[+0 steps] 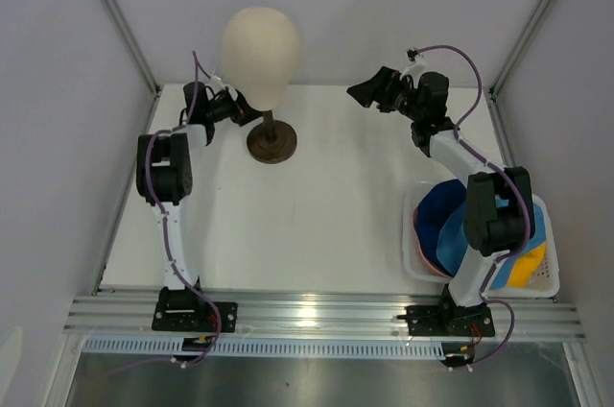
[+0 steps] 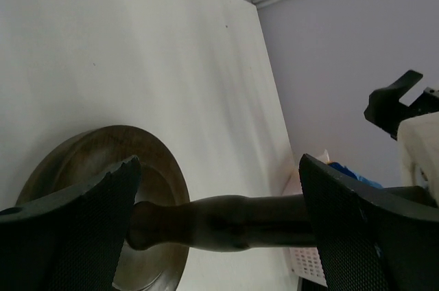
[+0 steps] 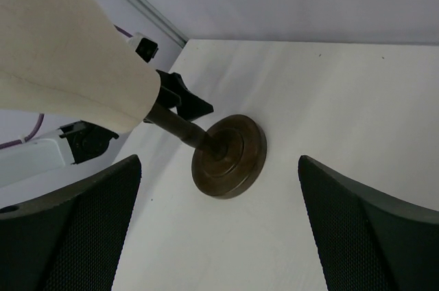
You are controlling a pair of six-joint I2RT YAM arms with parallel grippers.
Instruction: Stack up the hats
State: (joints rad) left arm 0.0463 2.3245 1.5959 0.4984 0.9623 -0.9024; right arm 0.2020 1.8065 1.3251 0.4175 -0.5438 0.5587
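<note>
The hats lie piled in a white mesh basket (image 1: pixel 413 268) at the right front. A lighter blue hat (image 1: pixel 443 227) is on top of a dark blue one, with a pink brim (image 1: pixel 419 225) at its left edge and a yellow hat (image 1: pixel 524 269); my right arm hides part of the pile. My left gripper (image 1: pixel 251 117) is open beside the mannequin's dark stem (image 2: pixel 226 222), which crosses between its fingers (image 2: pixel 75 236). My right gripper (image 1: pixel 369 90) is open and empty, held above the table's back right and facing the mannequin.
The cream mannequin head (image 1: pixel 261 52) stands bare on a dark round base (image 1: pixel 271 143) at the back of the white table. The base also shows in the right wrist view (image 3: pixel 230 156). Grey walls and metal frame posts enclose the table.
</note>
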